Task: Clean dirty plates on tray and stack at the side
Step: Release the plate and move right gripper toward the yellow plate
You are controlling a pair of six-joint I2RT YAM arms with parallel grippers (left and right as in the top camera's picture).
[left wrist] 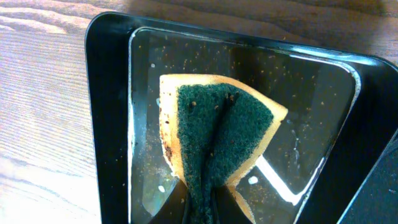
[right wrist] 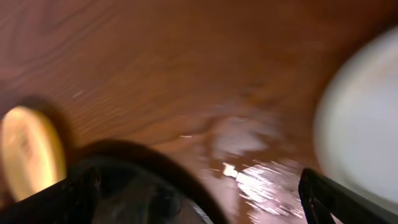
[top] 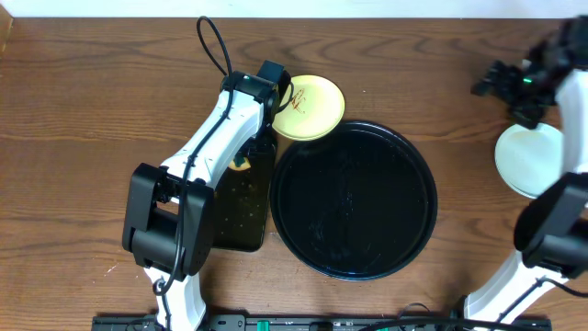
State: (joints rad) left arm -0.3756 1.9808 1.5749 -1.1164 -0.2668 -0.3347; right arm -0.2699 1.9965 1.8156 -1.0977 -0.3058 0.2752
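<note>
Wide-spread right pincer [top: 491,85] hangs above the worktop [top: 83,138], a pale plate [top: 528,158] lying near its 5 o'clock, as the left pincer [left wrist: 205,208] grips a green sponge [left wrist: 217,137].

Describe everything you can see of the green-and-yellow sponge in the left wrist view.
The rectangular sponge has a yellow foam body and a dark green scouring pad that faces the camera. It is creased down its middle, pinched at the near end by the shut left arm's fingers. Brown grime marks its yellow left edge. It lies over the small rectangular glossy black tray, whose floor is speckled with crumbs and droplets. Whether it touches that floor cannot be told.
</note>
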